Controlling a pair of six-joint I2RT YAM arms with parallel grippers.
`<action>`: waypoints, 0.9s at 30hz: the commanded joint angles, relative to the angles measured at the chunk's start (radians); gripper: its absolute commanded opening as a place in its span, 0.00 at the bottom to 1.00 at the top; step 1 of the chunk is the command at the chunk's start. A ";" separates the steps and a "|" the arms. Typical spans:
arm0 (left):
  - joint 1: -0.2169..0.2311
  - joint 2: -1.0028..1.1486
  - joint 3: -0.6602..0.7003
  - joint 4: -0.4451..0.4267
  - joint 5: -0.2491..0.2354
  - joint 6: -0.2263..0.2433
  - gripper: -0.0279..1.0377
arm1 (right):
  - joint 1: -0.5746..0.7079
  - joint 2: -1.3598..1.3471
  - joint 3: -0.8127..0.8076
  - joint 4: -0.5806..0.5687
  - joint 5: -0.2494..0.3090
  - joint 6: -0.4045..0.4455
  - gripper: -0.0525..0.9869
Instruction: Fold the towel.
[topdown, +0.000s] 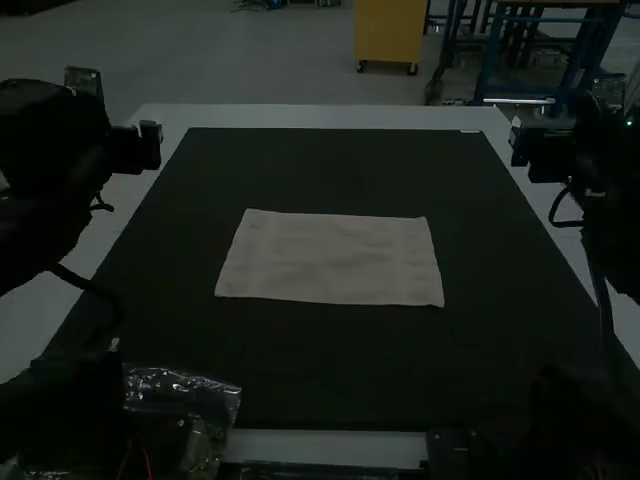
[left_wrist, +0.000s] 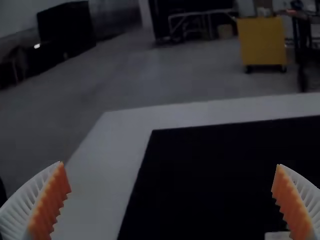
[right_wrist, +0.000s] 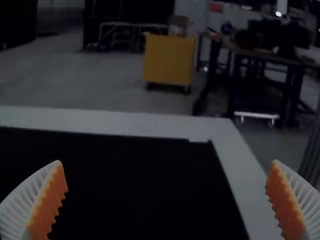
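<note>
So I'm on the remote rig, and here's how things sit. The towel (topdown: 330, 260) is lying flat on the black mat (topdown: 330, 370), pretty much mid-mat as far as left and right go. It's pale, spread out as a neat rectangle with the long sides running left to right, and there are a few faint ripples across the top. The edges look fairly straight, but I can't tell from here if it's one layer or more.

My left gripper (topdown: 150, 146) is off at the left, level with the far part of the mat and well apart from the towel. On its wrist cam the fingers are spread wide, ribbed orange pads (left_wrist: 50, 210) facing each other, with mat and white table (topdown: 300, 116) showing between them.

My right gripper (topdown: 526, 146) is pretty much the mirror of that over on the right, also well apart from the towel. Its fingers are wide apart too, same ribbed orange pads facing in.

The table makes a pale border around the mat, and there's a crinkly clear plastic bag (topdown: 200, 395) over at the near left, by the mat's near corner.
</note>
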 joint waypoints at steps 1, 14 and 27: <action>0.012 0.162 0.035 -0.005 0.011 -0.045 0.92 | -0.017 0.157 0.068 -0.040 -0.049 0.123 0.92; -0.001 0.476 -0.016 0.038 0.204 -0.020 0.93 | -0.022 0.714 0.117 -0.155 -0.142 0.167 0.93; 0.008 0.679 -0.062 0.246 0.430 -0.092 0.92 | 0.043 0.714 0.093 -0.043 -0.188 0.098 0.93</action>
